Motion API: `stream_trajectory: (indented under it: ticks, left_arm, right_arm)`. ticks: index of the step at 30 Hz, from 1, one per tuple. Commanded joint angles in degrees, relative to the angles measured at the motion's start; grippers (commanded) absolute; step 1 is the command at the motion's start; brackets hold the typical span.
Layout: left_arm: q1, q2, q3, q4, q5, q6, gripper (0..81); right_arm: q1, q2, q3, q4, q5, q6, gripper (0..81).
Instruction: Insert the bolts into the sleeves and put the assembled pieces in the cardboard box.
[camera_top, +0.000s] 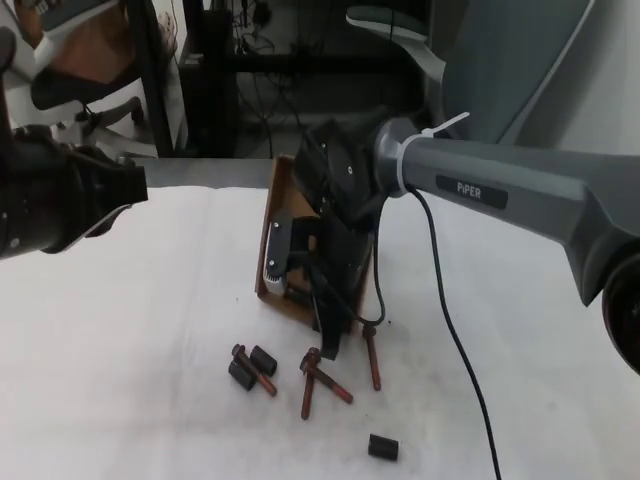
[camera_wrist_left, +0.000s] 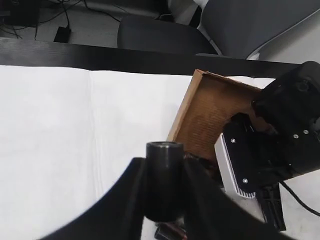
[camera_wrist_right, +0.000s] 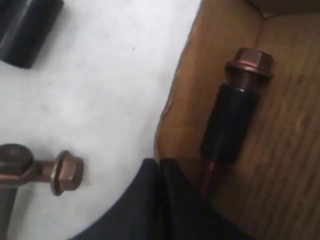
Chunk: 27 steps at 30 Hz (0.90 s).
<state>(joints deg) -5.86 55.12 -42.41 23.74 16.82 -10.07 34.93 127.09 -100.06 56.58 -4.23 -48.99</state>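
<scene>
My left gripper is shut on a black sleeve, held upright above the white cloth to the left of the cardboard box. My right gripper hangs at the box's near edge with its fingers closed on its cardboard wall. Inside the box lies one assembled piece, a copper bolt pushed through a black sleeve. Loose bolts and two black sleeves lie on the cloth in front of the box, and another sleeve lies nearer the front.
The right arm and its cable cross the bench from the right above the box. A loose bolt head and a sleeve lie just outside the box wall. Chairs stand behind the bench.
</scene>
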Motion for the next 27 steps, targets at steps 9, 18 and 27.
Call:
stream_trajectory:
  ticks: [9, 18, 27]
  left_arm:
    - [-0.04, -0.54, -0.1, -8.14, 1.08, -5.0, 1.8]
    - [-0.04, -0.54, 0.26, -7.7, 4.33, -5.41, 1.8]
    - [-0.04, -0.54, 0.26, -7.08, 7.47, -4.86, 1.8]
  right_arm:
    - [-0.57, -6.2, 0.51, -1.03, -2.42, -2.56, 0.6]
    - [-0.57, -5.2, 0.73, -1.79, -4.28, 0.58, 22.8]
    - [-0.88, -6.14, 0.74, 1.81, 6.95, 16.14, 65.9]
